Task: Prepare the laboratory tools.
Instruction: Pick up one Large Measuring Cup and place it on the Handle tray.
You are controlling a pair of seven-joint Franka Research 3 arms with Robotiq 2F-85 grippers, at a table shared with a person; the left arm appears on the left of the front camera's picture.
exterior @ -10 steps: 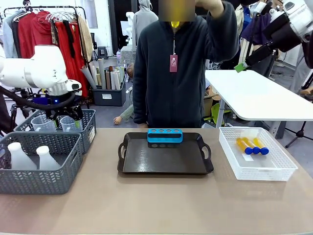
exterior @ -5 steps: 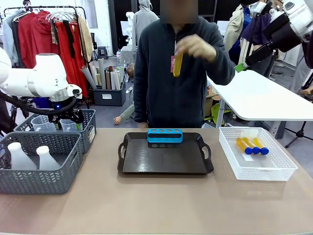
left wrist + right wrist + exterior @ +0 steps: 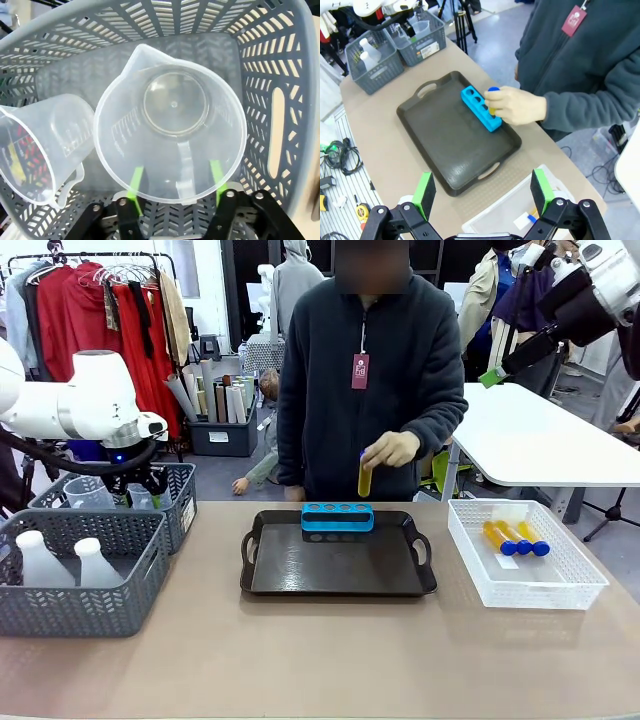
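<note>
Left gripper [image 3: 176, 176]: reaching down into the far grey mesh basket [image 3: 272, 75] at the left of the front view. Its green pads [image 3: 135, 182] are standing apart on either side of the beaker's handle, showing through the clear wall. I cannot tell whether they are pressing on it.
Clear measuring beaker [image 3: 170, 105]: sitting upright in that basket, its spout pointing to the upper left of the left wrist view. A second beaker [image 3: 35, 150] is sitting just beside it at the left edge.
Right gripper [image 3: 482, 181]: hanging high over the table, jaws spread wide, holding nothing.
Person's hand [image 3: 392, 449]: holding one amber tube [image 3: 365, 480] upright, blue cap up, just above the right end of the blue rack [image 3: 338, 517].
Blue rack: lying along the far edge of the black tray [image 3: 340, 585] at the centre of the frame.
Other tubes [image 3: 515, 537]: three lying side by side in the white lattice basket [image 3: 560, 590] at the right.
Conical flasks [image 3: 40, 560]: two standing in the near grey mesh basket [image 3: 80, 610] at the lower left.
</note>
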